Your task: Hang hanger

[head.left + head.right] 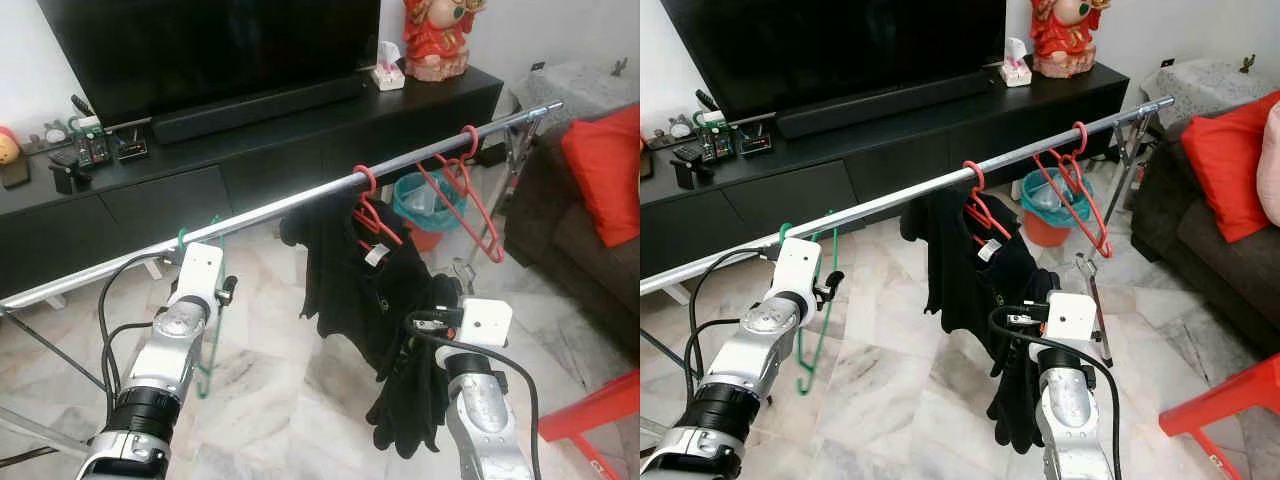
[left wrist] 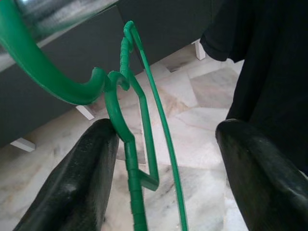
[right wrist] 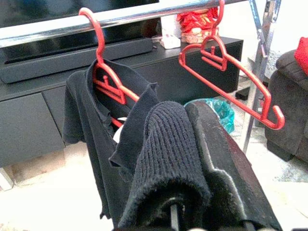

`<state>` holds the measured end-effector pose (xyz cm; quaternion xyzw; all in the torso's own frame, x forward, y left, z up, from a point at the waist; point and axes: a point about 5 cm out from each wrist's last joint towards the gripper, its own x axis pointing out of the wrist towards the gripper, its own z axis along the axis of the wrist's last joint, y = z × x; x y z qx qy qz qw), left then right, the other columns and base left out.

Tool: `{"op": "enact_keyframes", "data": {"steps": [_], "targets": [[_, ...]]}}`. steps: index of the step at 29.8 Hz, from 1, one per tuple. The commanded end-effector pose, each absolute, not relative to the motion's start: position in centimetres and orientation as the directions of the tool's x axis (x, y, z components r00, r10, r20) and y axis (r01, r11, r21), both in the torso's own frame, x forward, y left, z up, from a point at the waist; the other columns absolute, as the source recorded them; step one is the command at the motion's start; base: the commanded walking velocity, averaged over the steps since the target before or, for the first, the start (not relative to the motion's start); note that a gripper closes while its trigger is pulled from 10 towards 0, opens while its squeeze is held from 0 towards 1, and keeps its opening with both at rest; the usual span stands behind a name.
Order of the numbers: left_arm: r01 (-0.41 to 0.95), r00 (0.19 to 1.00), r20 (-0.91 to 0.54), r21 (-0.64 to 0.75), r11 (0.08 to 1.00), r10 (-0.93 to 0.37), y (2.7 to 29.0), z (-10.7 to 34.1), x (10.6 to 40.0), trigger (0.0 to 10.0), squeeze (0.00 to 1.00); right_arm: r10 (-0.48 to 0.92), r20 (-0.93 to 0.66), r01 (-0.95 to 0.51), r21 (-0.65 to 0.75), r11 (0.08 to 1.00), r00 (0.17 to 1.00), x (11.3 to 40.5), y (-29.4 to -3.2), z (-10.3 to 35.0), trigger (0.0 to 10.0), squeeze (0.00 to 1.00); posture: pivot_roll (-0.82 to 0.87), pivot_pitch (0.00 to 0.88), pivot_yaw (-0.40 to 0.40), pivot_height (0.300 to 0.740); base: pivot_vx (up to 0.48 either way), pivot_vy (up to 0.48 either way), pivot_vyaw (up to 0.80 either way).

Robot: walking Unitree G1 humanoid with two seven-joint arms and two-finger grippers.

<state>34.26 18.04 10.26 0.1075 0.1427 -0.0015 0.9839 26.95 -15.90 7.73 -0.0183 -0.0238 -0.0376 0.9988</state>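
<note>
Black flat-screen television (image 1: 200, 45) fills the back wall, glossy, above a long matte black TV cabinet (image 1: 260, 165) with flat drawer fronts. Floor (image 1: 270, 400) is polished marble tile, pale with grey-brown veining. Dark brown sofa (image 1: 580, 240) at the robot's right, with a soft red cushion (image 1: 605, 170) on it.

Chrome rail (image 1: 300, 200), a round shiny tube, runs across the scene in front of the cabinet, rising toward the right where it meets a folding metal stand (image 1: 515, 150).

Black garment (image 1: 350, 270), limp knit fabric, hangs from a red plastic hanger (image 1: 368, 205) hooked on the rail near its middle. A second red hanger (image 1: 460, 195), bare, thin-barred with a notched shoulder, hangs further right on the rail.

Green hanger (image 1: 818, 300): thin plastic, ribbed along one bar, hook curved over the rail at the left. It hangs down beside the left arm.

Left tool (image 2: 163, 159): two thick black rubbery fingers (image 2: 77, 183) spread wide apart, the green hanger's neck just inside one finger; whether it touches cannot be told. Nothing is pinched between them.

Right tool (image 3: 202, 159): low, at the right side of the black garment, fingers closed together on a fold of ribbed black knit cloth (image 3: 163, 149), which wraps over one finger.

Teal-lined orange bin (image 1: 428, 210) on the floor behind the rail. Red figurine (image 1: 438, 35) and tissue box (image 1: 388, 70) on the cabinet top; remote controls (image 1: 90, 145) at its left end.
</note>
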Motion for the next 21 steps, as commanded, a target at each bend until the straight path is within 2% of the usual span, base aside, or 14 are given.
{"op": "enact_keyframes", "data": {"steps": [1,2,3,4,10,11,13,14,21], "targets": [[0.022,0.965,-0.262,0.204,0.979,0.033,18.44,10.64,34.59,3.8,0.00,-0.059,0.077,0.062,-0.033,0.998,0.995,27.14,-15.47,8.24,10.0,0.00,0.02,0.000,0.081,0.740,0.000,0.000,0.00],[0.014,0.966,-0.256,0.206,0.978,0.040,18.54,10.62,34.65,8.6,0.00,-0.060,0.077,0.062,-0.033,0.998,0.995,27.14,-15.47,8.23,10.0,0.00,0.02,0.000,0.081,0.740,0.000,0.000,0.00],[0.014,0.966,-0.256,0.206,0.978,0.040,18.54,10.62,34.65,8.6,0.00,-0.060,0.077,0.062,-0.033,0.998,0.995,27.14,-15.47,8.23,10.0,0.00,0.02,0.000,0.081,0.740,0.000,0.000,0.00],[0.007,0.968,-0.247,0.191,0.982,0.041,18.61,10.65,34.68,10.0,0.00,-0.059,0.077,0.062,-0.033,0.998,0.995,27.12,-15.48,8.22,10.0,0.00,0.02,0.000,0.080,0.740,0.000,0.000,0.00],[0.013,0.972,-0.232,0.190,0.982,0.032,18.63,10.64,34.83,10.0,0.00,-0.057,0.075,0.060,-0.033,0.998,0.996,27.11,-15.41,8.17,10.0,0.00,0.02,0.000,0.080,0.740,0.000,0.000,0.00],[0.016,0.972,-0.232,0.193,0.981,0.030,18.63,10.63,34.84,9.0,0.00,-0.057,0.075,0.059,-0.033,0.998,0.996,27.11,-15.41,8.17,10.0,0.00,0.02,0.000,0.079,0.740,0.000,0.000,0.00],[0.026,0.972,-0.232,0.214,0.977,0.025,18.59,10.59,34.85,2.0,0.00,-0.056,0.076,0.059,-0.033,0.998,0.996,27.12,-15.39,8.18,10.0,0.00,0.02,0.000,0.079,0.740,0.000,0.000,0.00],[0.033,0.972,-0.232,0.238,0.971,0.024,18.54,10.48,34.84,0.0,0.00,-0.056,0.076,0.059,-0.033,0.998,0.995,27.14,-15.38,8.20,10.0,0.00,0.02,0.000,0.082,0.740,0.000,0.000,0.00],[0.048,0.969,-0.246,0.272,0.961,0.021,18.40,10.11,34.73,0.0,0.00,-0.060,0.078,0.062,-0.032,0.998,0.995,27.15,-15.45,8.24,10.0,0.00,0.01,0.000,0.083,0.740,0.000,0.000,0.00]]}}
